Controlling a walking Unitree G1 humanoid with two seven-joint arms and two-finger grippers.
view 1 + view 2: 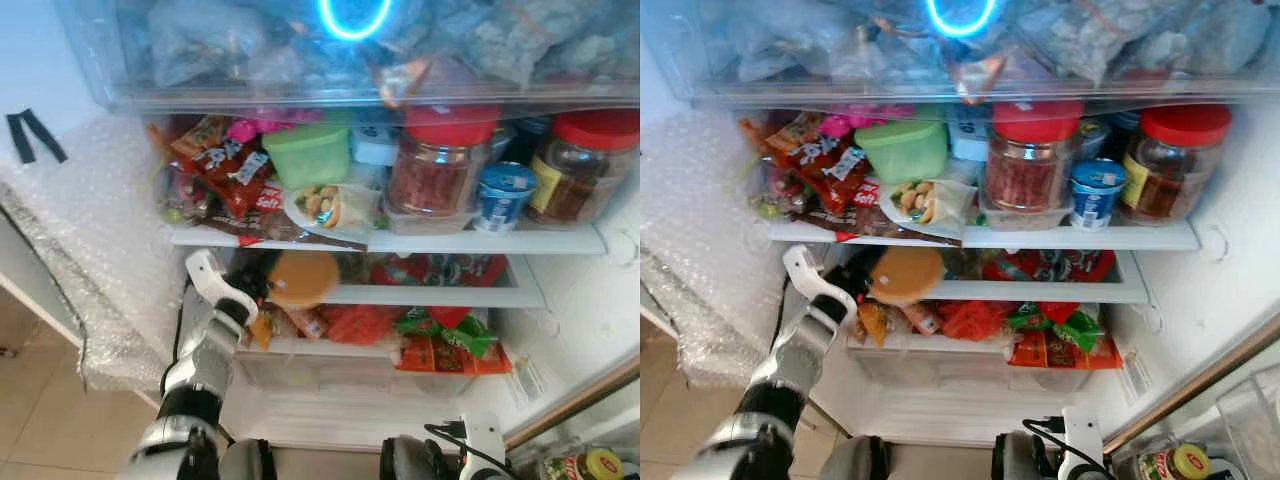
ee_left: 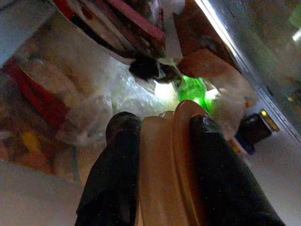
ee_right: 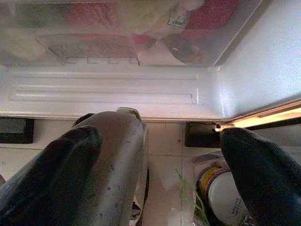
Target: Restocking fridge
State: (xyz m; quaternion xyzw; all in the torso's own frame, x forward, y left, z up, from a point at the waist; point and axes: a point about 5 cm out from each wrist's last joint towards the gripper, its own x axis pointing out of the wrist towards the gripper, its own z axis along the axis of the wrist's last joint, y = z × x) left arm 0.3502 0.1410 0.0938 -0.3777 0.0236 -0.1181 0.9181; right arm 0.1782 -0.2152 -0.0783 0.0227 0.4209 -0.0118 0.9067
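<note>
The left hand [image 1: 262,285] pinches an orange-lidded container [image 1: 302,278] edge-on at the second fridge shelf [image 1: 430,295], which lies straight ahead. The right hand [image 3: 160,174] hangs low, fingers spread.

Beige tiled floor [image 1: 40,420], bubble wrap [image 1: 100,250] left

Tan-orange round lidded container [image 1: 302,278] was gripped by black fingers [image 2: 115,174]; red-lidded clear glass jars [image 1: 438,160], pale green plastic tub [image 1: 308,153], blue-white yogurt cup [image 1: 503,195] were shelved.
</note>
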